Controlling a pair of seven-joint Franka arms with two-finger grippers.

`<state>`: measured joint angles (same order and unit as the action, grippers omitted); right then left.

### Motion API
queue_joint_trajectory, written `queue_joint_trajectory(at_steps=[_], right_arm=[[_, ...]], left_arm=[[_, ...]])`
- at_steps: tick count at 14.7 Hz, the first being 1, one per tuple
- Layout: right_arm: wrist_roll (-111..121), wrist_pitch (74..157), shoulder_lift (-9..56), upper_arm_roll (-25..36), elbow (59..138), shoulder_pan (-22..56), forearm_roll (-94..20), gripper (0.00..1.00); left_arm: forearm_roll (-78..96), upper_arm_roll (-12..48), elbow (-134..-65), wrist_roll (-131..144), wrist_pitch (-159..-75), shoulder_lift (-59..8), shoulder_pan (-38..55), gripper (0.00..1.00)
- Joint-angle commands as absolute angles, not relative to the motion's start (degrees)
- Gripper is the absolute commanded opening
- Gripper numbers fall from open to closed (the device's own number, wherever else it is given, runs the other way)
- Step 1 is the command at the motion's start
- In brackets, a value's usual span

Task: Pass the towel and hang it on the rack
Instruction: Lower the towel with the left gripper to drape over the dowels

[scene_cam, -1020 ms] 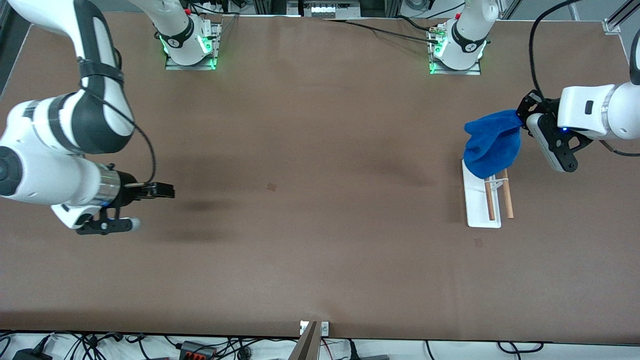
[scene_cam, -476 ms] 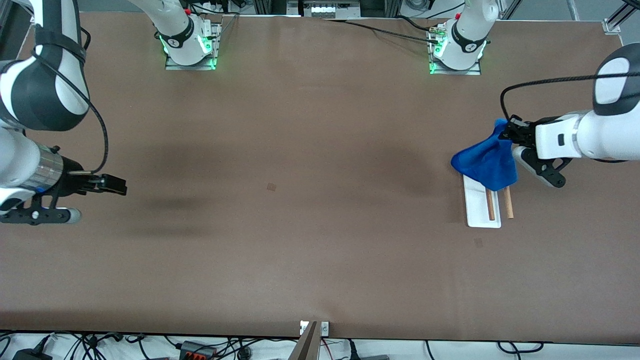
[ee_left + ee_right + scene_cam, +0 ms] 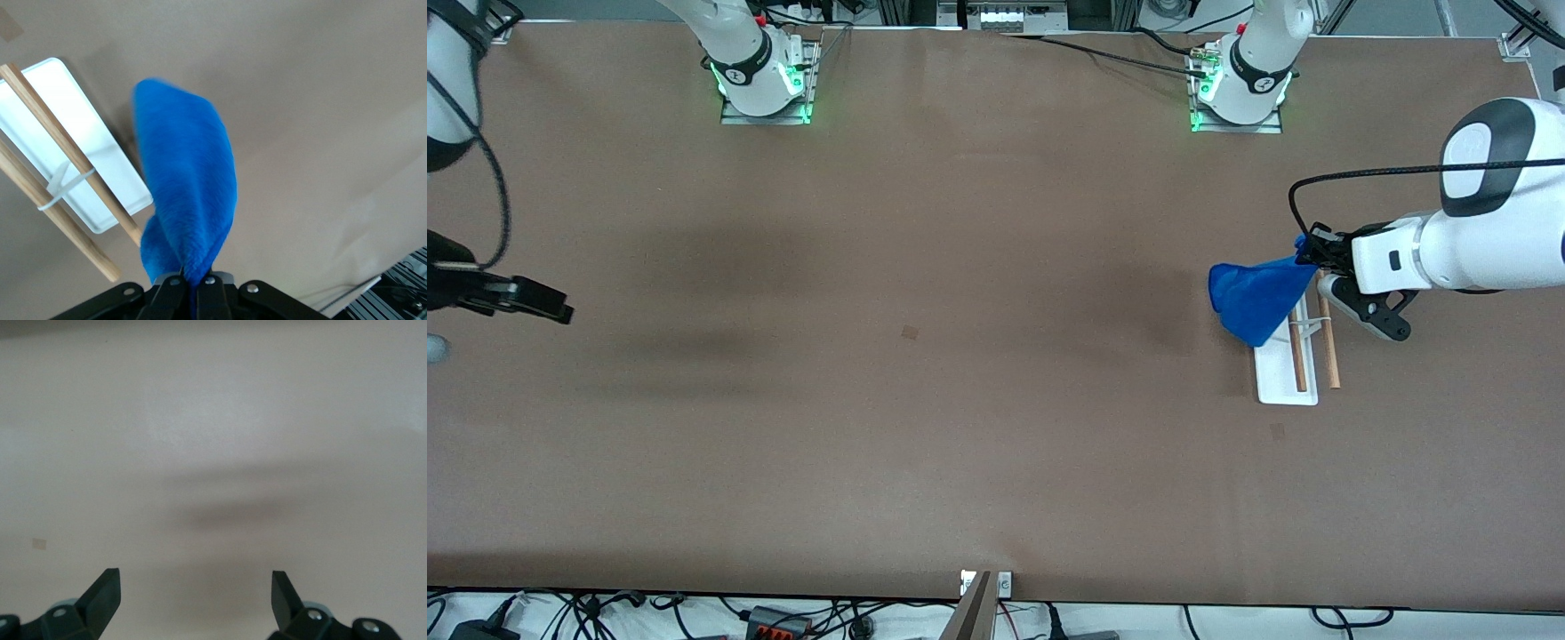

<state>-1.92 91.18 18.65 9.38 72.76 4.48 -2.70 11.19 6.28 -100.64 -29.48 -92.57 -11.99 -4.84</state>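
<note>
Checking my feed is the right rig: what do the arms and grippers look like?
Two white arms with dark grey joint bands and black cables along them. Left gripper and right gripper are black with two fingers. Bases glow green.

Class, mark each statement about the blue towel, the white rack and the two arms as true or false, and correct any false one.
1. The left end effector is shut on the fluffy blue towel. True.
2. The towel lies flat on the table. False: it hangs over the white-based rack with two wooden rods.
3. The right end effector is open and empty. True.
4. The rack holds three rods. False: two.
</note>
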Motion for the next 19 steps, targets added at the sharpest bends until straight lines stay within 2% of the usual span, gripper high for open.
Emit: queue_joint_trajectory(at_steps=[1, 6, 11, 15, 19], right_arm=[[-2.11, 90.35, 16.09, 3.09, 74.17, -0.78, -1.76, 1.0], [-0.35, 92.45, 11.61, 2.9, 81.02, -0.62, 0.88, 1.0], [1.14, 99.67, 1.6, 2.99, 96.74, -0.62, 0.97, 1.0], [1.14, 99.05, 0.0, 2.99, 98.17, -0.53, 0.97, 1.0], [1.14, 98.97, -0.7, 2.81, 98.35, -0.44, 0.97, 1.0]], left_arm=[[9.93, 6.5, -102.66, -31.55, -94.92, -11.16, -5.36, 0.01], [9.84, 5.8, -101.52, -36.46, -96.24, -12.83, -6.59, 0.01], [8.61, 5.71, -97.12, -43.05, -96.94, -16.35, -9.57, 0.01], [8.44, 5.71, -97.12, -48.06, -97.29, -16.52, -12.12, 0.01], [7.3, 5.71, -94.04, -53.07, -97.56, -19.86, -14.67, 0.01]])
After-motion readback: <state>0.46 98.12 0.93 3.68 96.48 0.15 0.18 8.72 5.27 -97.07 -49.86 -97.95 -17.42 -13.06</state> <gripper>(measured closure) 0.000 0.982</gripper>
